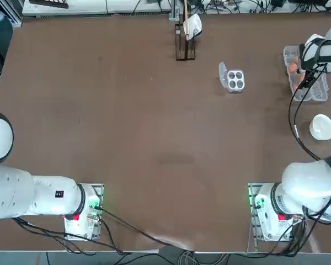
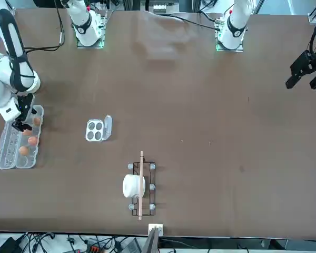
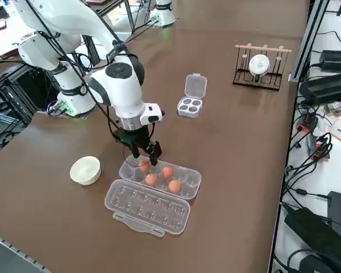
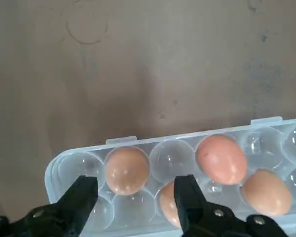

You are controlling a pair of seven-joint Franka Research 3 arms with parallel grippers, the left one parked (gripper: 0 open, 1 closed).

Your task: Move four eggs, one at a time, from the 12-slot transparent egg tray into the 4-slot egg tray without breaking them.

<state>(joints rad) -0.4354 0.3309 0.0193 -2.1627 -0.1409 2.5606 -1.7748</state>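
Seen in the right side view, a white bowl (image 3: pixel 86 170) sits at left, just below mid-height, well apart from everything else. To its right, at the lower centre of the frame, the long clear carton (image 3: pixel 193 182) lies open, its lid (image 3: pixel 149 206) flat on the near side. The right arm (image 3: pixel 122 94) reaches in from the upper left, and its gripper (image 3: pixel 150 158) hangs over the carton's left end, fingers apart, with nothing clamped between them. All four eggs are in the carton: one (image 3: pixel 144 165) just below the gripper, then a second (image 3: pixel 151 180), a third (image 3: pixel 167 172) and a fourth (image 3: pixel 175 186) further right. The small tray (image 3: pixel 188 108) stands in the upper centre, lid up, no egg showing in its four cups. At upper right is a dark rack (image 3: pixel 257 79) holding a round white thing. In the wrist view one egg (image 4: pixel 127 171) shows between the two fingers, while one fingertip (image 4: pixel 186 190) overlaps a neighbouring egg (image 4: pixel 170 206). That looks like the main danger: coming down slightly off line, the finger could press on that neighbour and crack it. Descending off centre could also pinch the shell or catch the cup wall and drag the light carton; closing too hard would break the egg, too loosely could drop it on the way.
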